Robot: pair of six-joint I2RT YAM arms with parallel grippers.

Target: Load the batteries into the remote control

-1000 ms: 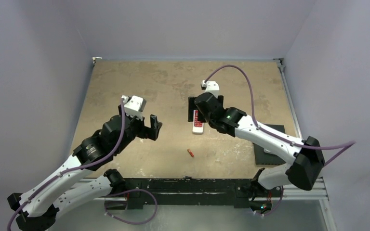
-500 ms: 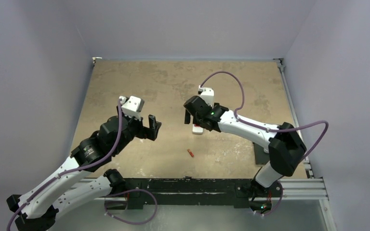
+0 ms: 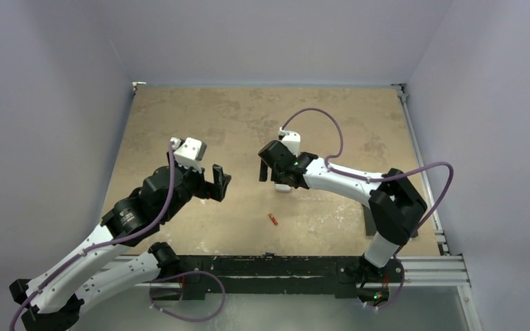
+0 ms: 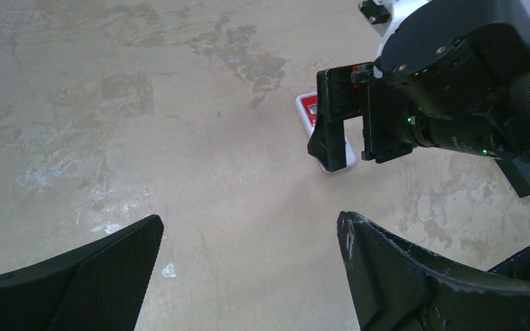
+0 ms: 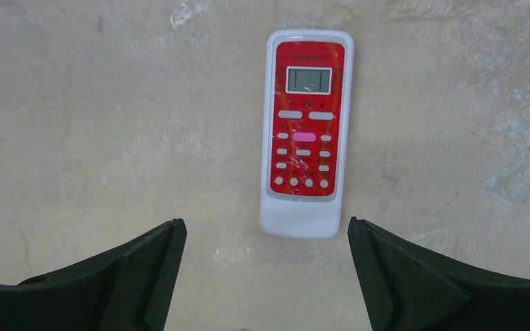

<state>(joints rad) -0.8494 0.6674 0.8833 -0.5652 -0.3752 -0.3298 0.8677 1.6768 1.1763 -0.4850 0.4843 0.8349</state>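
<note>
Top external view: you see a bare, mottled tan table (image 3: 179, 117) with both arms reaching inward from the near edge. The right gripper (image 3: 273, 172) hangs directly over the remote control (image 3: 284, 186), covering all but a sliver of its white end. One small red battery (image 3: 272, 219) lies alone on the table, nearer the arm bases and apart from the remote. No second battery shows in any view.

Right wrist view: the remote control (image 5: 306, 134) lies flat with its red front, small screen and buttons facing up. The right gripper (image 5: 265, 234) has its fingers spread wide, one on each side of the remote's white lower end, and neither touches it. This straddling pose looks like a setup for pinching the remote across its width. The battery bay is probably on the hidden white back, so the remote likely needs lifting and turning over first.

Left wrist view: the left gripper (image 4: 248, 231) is also spread wide and holds nothing. It hovers above bare table and faces the remote control (image 4: 337, 160) and the right gripper (image 4: 353, 134) from the side. It seems parked there to leave room, ready to steady the remote or fetch the battery. Nothing is loaded yet.
</note>
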